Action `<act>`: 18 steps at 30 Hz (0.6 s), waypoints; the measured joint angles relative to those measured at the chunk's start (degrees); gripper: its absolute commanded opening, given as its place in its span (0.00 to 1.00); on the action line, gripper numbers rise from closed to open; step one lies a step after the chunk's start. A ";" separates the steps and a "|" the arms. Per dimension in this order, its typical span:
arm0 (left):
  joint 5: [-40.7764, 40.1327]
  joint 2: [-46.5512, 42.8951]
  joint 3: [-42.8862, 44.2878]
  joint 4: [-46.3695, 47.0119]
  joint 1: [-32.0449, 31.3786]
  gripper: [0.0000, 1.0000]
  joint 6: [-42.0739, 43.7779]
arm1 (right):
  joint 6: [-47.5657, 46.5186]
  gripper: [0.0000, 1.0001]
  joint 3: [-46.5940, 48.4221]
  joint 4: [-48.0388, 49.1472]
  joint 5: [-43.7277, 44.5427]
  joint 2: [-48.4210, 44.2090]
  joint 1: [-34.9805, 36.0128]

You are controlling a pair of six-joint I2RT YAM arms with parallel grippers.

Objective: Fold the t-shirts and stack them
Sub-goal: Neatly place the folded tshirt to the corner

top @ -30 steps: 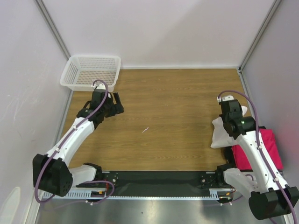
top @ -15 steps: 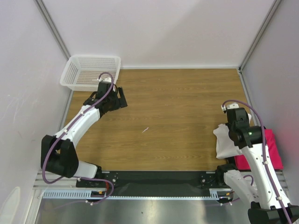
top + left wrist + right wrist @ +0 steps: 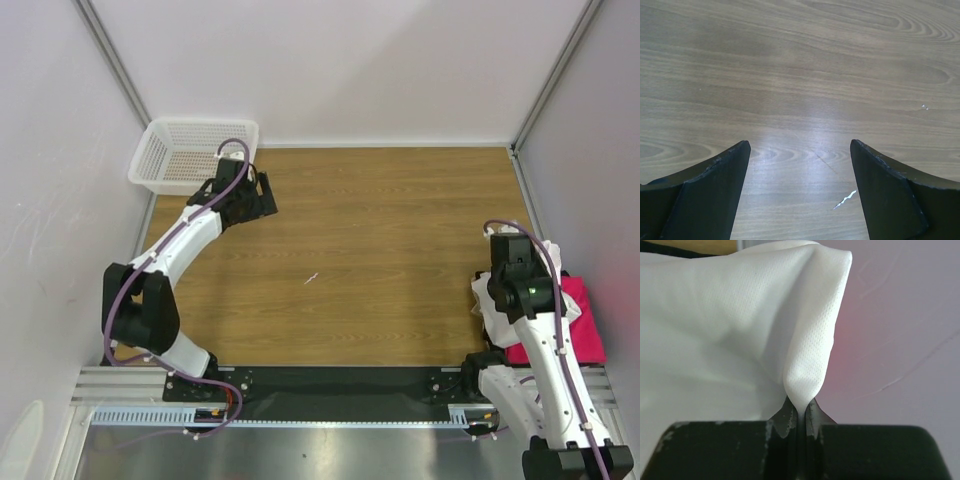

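My right gripper (image 3: 800, 407) is shut on a fold of the white t-shirt (image 3: 740, 325), which bulges up out of the closed jaws. In the top view the right wrist (image 3: 515, 275) hangs over the table's right edge, with the white t-shirt (image 3: 483, 300) bunched beneath it. The magenta-pink t-shirt (image 3: 582, 325) lies just right of it, partly under the arm. The black t-shirt does not show clearly. My left gripper (image 3: 260, 198) is open and empty at the far left, its fingertips (image 3: 740, 150) spread over bare wood.
A white mesh basket (image 3: 190, 155) stands in the far left corner, just behind my left gripper. A small white scrap (image 3: 311, 278) lies mid-table and also shows in the left wrist view (image 3: 845, 200). Walls close the table on three sides.
My right arm has drawn the white t-shirt rightward and nearer, up against the magenta one. My left gripper has swung farther away and rightward, beside the basket, still open.
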 measured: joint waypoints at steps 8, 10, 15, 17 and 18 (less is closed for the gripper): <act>0.07 2.69 2.97 -0.22 0.44 0.87 0.02 | -2.19 0.00 -2.14 3.17 3.43 -0.35 -2.99; 0.11 2.99 3.10 -0.22 0.55 0.87 0.02 | -2.32 0.00 -3.21 3.19 3.76 -0.37 -3.30; 0.44 3.74 3.19 -0.24 0.83 0.87 0.00 | -3.74 0.00 -4.04 4.39 4.66 -0.37 -4.24; 0.52 3.96 3.26 -0.24 0.94 0.87 0.00 | -4.59 0.00 -4.04 5.27 5.09 -0.37 -5.25; 0.70 4.02 3.26 -0.24 1.01 0.87 0.00 | -5.07 0.00 -4.04 5.77 5.49 -0.37 -5.86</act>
